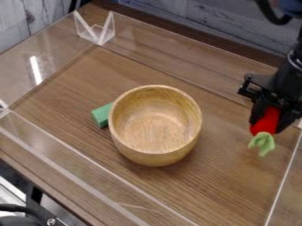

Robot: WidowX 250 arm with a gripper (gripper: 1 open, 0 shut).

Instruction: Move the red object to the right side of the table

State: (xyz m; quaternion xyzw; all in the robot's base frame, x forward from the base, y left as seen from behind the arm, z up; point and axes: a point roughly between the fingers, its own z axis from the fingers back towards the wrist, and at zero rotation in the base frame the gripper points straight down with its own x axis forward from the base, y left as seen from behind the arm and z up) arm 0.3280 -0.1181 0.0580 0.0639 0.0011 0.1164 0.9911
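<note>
Fingers (262,104) pinching red object (266,120), leafy end below them; best lowered gently to table (224,177) beneath.

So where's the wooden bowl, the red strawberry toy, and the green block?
Wooden bowl (154,125): camera view, inside bottom.
Red strawberry toy (263,123): camera view, red side.
Green block (102,115): camera view, visible end beside the bowl.
</note>
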